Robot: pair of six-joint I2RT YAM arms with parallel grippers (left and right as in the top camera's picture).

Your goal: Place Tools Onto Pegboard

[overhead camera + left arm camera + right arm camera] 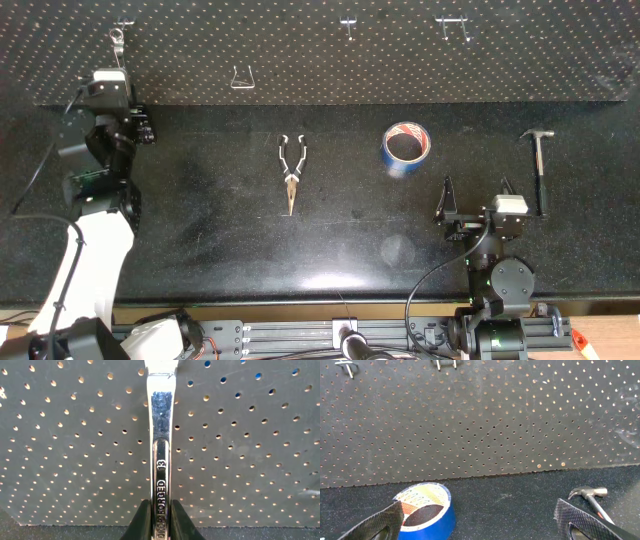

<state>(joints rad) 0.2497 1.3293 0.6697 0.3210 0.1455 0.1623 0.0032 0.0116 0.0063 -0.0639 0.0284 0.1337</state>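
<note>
Wrench (161, 435) is held upright in the left pincer (161, 512), whose two fingers are closed on the lower shank. The rest of the tool rises straight ahead of the fingertips, flat against the pegboard (250, 435). Whether its top end sits on a hook cannot be told. The right pincer (477, 510) is spread wide and holds nothing, high over the black tabletop (510, 495). A blue roll of tape (427, 510) lies well below and ahead of one fingertip and a hammer (587, 494) well below and ahead of the other. Pliers (292, 172) lie on the tabletop well apart from both pincers, between them.
</note>
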